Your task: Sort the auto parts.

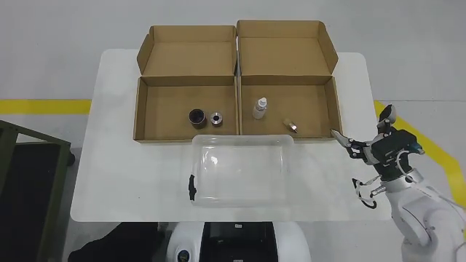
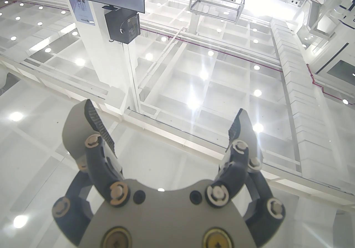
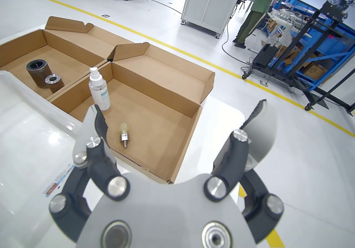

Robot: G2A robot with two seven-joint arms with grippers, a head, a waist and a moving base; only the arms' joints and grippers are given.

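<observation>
Boxes (image 1: 164, 113) number two, each holding two parts (image 1: 197, 117), beside one clear bin (image 1: 240, 178).

White rectangular table (image 1: 109, 160). Left: plain brown cardboard box (image 1: 164, 109) with dark grey metal cylinder (image 1: 196, 117) and silver metal ring (image 1: 216, 118). Right: second brown cardboard box (image 1: 313, 105) with clear spray bottle (image 3: 98, 90), white cap, teal label; silver metal fitting (image 3: 124, 133), pale yellowish cap. Near: clear plastic bin (image 1: 244, 189), black latch (image 1: 192, 187)

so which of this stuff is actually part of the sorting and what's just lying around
Job: dark cylinder, metal ring, spray bottle, small fitting, box with the cylinder, box with the bottle, clear bin.
Lying about: dark rack beside the table, yellow floor line.
</observation>
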